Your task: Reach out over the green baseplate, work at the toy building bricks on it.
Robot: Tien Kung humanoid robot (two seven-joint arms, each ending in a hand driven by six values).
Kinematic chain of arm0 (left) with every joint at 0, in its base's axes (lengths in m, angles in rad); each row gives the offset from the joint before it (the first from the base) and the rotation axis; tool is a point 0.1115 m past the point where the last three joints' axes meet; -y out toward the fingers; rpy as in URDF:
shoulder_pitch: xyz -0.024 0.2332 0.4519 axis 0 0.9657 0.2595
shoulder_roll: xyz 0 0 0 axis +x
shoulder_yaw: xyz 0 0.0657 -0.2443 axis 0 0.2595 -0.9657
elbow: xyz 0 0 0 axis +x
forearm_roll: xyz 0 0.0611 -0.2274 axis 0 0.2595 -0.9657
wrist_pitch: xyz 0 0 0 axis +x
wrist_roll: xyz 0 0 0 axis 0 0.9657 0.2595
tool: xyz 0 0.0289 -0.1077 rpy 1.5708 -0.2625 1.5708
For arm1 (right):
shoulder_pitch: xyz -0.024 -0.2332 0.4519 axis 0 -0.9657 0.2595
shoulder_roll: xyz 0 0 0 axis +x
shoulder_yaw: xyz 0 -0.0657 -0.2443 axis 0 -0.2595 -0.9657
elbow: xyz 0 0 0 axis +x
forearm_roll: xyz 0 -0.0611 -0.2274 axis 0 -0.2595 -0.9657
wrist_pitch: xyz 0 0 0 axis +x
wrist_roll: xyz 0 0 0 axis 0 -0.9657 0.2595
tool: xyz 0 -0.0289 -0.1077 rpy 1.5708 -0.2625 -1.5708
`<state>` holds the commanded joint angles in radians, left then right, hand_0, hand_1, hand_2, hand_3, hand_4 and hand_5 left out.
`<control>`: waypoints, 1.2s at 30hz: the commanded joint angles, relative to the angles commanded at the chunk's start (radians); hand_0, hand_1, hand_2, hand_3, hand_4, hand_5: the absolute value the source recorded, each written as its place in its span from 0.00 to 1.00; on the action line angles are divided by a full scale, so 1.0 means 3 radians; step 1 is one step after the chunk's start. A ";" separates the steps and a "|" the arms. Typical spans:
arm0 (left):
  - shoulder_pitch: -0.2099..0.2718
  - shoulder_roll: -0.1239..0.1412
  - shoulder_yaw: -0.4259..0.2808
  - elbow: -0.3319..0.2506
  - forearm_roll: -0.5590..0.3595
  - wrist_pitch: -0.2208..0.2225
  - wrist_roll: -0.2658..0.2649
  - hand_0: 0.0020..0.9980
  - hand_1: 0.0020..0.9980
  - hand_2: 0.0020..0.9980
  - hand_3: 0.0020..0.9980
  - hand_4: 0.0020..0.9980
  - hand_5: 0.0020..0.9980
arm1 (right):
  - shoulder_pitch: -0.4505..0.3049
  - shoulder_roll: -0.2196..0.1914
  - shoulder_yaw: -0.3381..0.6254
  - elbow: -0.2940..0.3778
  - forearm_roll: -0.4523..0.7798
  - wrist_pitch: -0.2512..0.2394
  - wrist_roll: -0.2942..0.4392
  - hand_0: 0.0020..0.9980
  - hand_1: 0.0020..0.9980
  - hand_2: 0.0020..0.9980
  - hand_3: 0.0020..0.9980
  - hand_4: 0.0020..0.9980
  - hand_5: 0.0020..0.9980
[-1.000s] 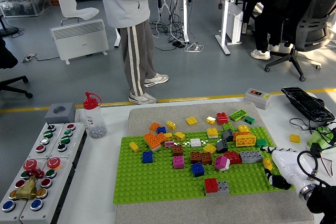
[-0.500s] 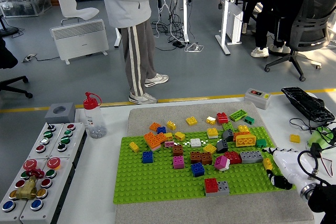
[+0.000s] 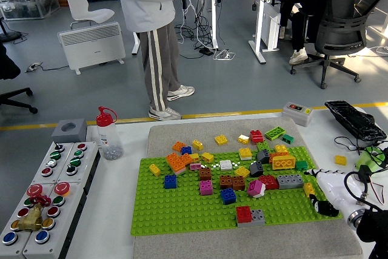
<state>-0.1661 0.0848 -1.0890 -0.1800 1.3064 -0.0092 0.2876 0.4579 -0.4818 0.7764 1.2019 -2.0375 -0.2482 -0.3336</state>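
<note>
Where green baseplate (image 3: 182, 210) ends at rt edge, right hand (image 3: 324, 198), fingers curled.

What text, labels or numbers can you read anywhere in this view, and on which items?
None can be read.
Bottle with red cap: no print can be made out on it.
Button boxes at the left: coloured buttons, any marks too small to read.
Small grey switch box past the green baseplate: red and yellow patches, too blurred to read.
Bricks: no print visible.
</note>
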 joint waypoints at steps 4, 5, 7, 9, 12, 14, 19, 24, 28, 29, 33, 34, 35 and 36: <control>-0.0004 0.0002 0.0000 0.0000 -0.0003 0.0000 -0.0001 0.68 0.69 0.66 0.61 0.35 1.00 | 0.0017 0.0002 -0.0014 -0.0026 0.0004 0.0022 -0.0003 0.80 0.78 0.80 0.77 0.56 0.14; -0.0005 0.0002 0.0000 0.0000 -0.0003 0.0001 -0.0001 0.68 0.69 0.66 0.61 0.35 1.00 | 0.0020 0.0001 -0.0018 -0.0030 0.0009 0.0028 -0.0005 0.80 0.78 0.80 0.77 0.56 0.14; -0.0006 0.0002 -0.0001 0.0000 -0.0002 0.0002 -0.0001 0.68 0.69 0.66 0.61 0.35 1.00 | 0.0024 -0.0001 -0.0027 -0.0032 0.0018 0.0036 -0.0004 0.79 0.78 0.79 0.76 0.54 0.15; -0.0006 0.0002 -0.0002 0.0000 -0.0002 0.0002 -0.0001 0.68 0.69 0.66 0.61 0.35 1.00 | 0.0026 -0.0003 -0.0032 -0.0032 0.0023 0.0041 -0.0003 0.79 0.78 0.79 0.76 0.54 0.15; -0.0008 0.0003 0.0000 0.0000 -0.0004 0.0002 0.0000 0.68 0.69 0.66 0.60 0.35 1.00 | 0.0031 -0.0003 -0.0040 -0.0039 0.0030 0.0045 0.0000 0.79 0.78 0.79 0.75 0.53 0.16; -0.0009 0.0003 -0.0001 0.0000 -0.0002 0.0001 0.0000 0.68 0.69 0.66 0.60 0.35 1.00 | 0.0036 -0.0002 -0.0046 -0.0048 0.0034 0.0045 0.0002 0.79 0.78 0.79 0.75 0.53 0.16; -0.0012 0.0003 0.0003 0.0000 -0.0004 0.0001 0.0001 0.68 0.69 0.66 0.61 0.35 1.00 | 0.0045 0.0000 -0.0053 -0.0076 0.0041 0.0051 0.0005 0.78 0.77 0.78 0.75 0.52 0.16; -0.0012 0.0004 0.0003 0.0000 -0.0008 0.0001 0.0000 0.68 0.69 0.66 0.60 0.35 1.00 | 0.0052 0.0000 -0.0059 -0.0097 0.0047 0.0070 0.0004 0.78 0.77 0.77 0.74 0.51 0.16; -0.0013 0.0004 0.0002 0.0000 -0.0008 0.0002 -0.0001 0.68 0.69 0.66 0.60 0.35 1.00 | 0.0054 0.0000 -0.0065 -0.0098 0.0051 0.0089 0.0008 0.78 0.77 0.77 0.74 0.51 0.16; -0.0013 0.0004 0.0002 0.0000 -0.0008 0.0002 -0.0001 0.68 0.69 0.66 0.60 0.35 1.00 | 0.0054 0.0000 -0.0066 -0.0098 0.0051 0.0091 0.0009 0.78 0.77 0.77 0.74 0.51 0.16; -0.0015 0.0004 0.0002 0.0000 -0.0006 0.0001 0.0001 0.67 0.69 0.66 0.61 0.35 1.00 | 0.0061 0.0004 -0.0076 -0.0109 0.0057 0.0093 0.0013 0.78 0.77 0.78 0.74 0.51 0.16; -0.0016 0.0004 0.0001 0.0000 -0.0005 0.0000 0.0002 0.67 0.69 0.66 0.61 0.35 1.00 | 0.0063 0.0005 -0.0077 -0.0114 0.0058 0.0094 0.0013 0.78 0.77 0.78 0.74 0.51 0.16; -0.0016 0.0004 0.0000 0.0000 -0.0004 0.0000 0.0002 0.67 0.69 0.66 0.61 0.35 1.00 | 0.0064 0.0006 -0.0078 -0.0116 0.0058 0.0094 0.0013 0.78 0.77 0.78 0.74 0.51 0.16; -0.0017 0.0004 0.0001 0.0000 -0.0004 0.0000 0.0002 0.68 0.69 0.66 0.60 0.35 1.00 | 0.0065 0.0007 -0.0079 -0.0119 0.0059 0.0094 0.0013 0.78 0.77 0.78 0.74 0.50 0.17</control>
<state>-0.1711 0.0859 -1.0888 -0.1800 1.3052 -0.0092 0.2883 0.4774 -0.4798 0.7526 1.1661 -2.0199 -0.2199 -0.3296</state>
